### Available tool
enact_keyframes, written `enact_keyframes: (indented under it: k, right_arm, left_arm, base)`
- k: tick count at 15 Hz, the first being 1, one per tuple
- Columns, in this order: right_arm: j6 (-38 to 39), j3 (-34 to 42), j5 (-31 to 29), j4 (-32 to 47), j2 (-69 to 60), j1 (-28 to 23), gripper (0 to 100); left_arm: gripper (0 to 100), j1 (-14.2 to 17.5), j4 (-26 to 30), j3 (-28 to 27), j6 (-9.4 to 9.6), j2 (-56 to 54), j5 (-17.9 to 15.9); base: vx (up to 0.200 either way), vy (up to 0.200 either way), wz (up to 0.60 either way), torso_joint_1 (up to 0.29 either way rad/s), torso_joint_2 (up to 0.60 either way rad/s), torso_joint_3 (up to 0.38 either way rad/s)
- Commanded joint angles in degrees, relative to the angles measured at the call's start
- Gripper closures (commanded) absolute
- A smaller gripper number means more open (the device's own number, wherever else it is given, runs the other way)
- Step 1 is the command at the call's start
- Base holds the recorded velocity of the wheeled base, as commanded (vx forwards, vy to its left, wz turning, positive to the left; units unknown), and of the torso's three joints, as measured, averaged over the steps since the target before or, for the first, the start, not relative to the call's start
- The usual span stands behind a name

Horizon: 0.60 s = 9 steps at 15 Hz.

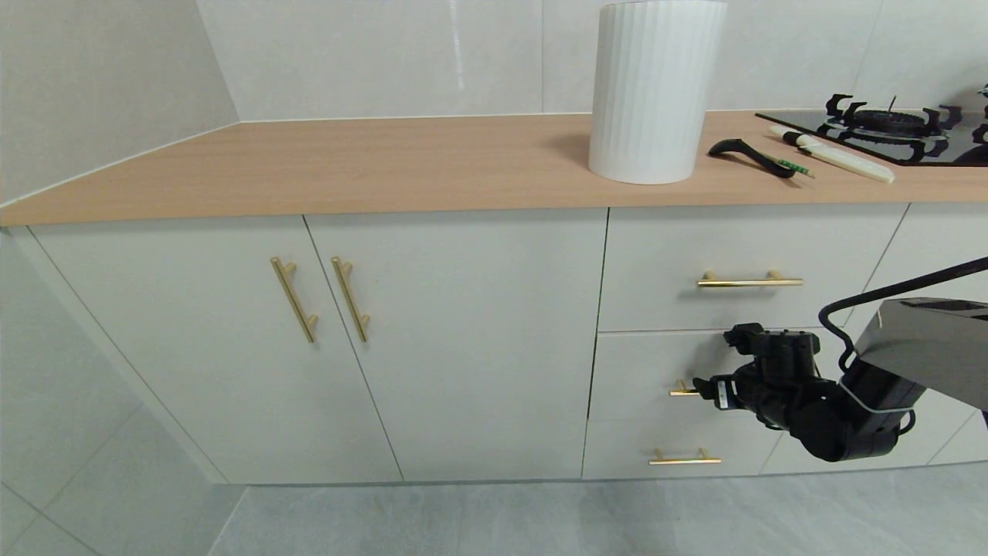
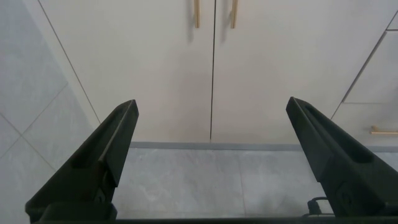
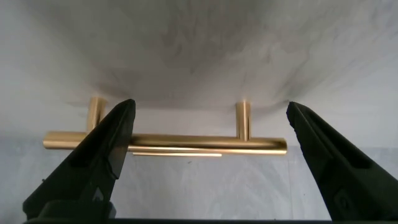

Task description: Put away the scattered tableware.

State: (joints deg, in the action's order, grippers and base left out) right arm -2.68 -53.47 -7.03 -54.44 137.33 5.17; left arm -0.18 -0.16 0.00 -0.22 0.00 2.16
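The scattered tableware is found on the countertop [image 1: 386,162] at the far right: a black spoon [image 1: 750,154], a pair of chopsticks [image 1: 791,165] and a long white utensil [image 1: 837,158] are laid side by side between the white ribbed container [image 1: 652,93] and the stove [image 1: 888,123]. None of them is held.

The right gripper [image 1: 718,363] is placed low, in front of the middle drawer [image 1: 641,371] on the right side of the cabinet. In the right wrist view this right gripper [image 3: 209,109] is opened wide, and the golden handle [image 3: 186,143] of the drawer is seen just beyond the fingertips, across the gap between them. It cannot be told whether the handle is touched. Probably the claw is brought here so that the drawer can be pulled out and made ready for the tableware; the drawer is shut and no piece is stored yet.

The left gripper [image 2: 211,104] is also spread wide and nothing is carried in it. It is pointed level at the two cabinet doors [image 2: 155,62] on the left, and it is apparently kept aside.
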Motion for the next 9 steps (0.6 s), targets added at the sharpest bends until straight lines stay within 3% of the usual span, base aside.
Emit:
enact_keyframes:
  k: [1,9]
  right_arm:
    - [-0.2,0.3,0.0,0.1,-0.1,0.0,0]
    - [-1.4,3.5,-0.1,3.2,-1.7,0.1,0]
  left_arm:
    - [0,0.0,0.0,0.0,-0.04,0.1,0.0]
    - [0,0.0,0.0,0.0,-0.13,0.1,0.0]
  base:
    - [0.0,0.0,0.0,0.0,0.0,0.0]
    - [0.0,0.0,0.0,0.0,0.0,0.0]
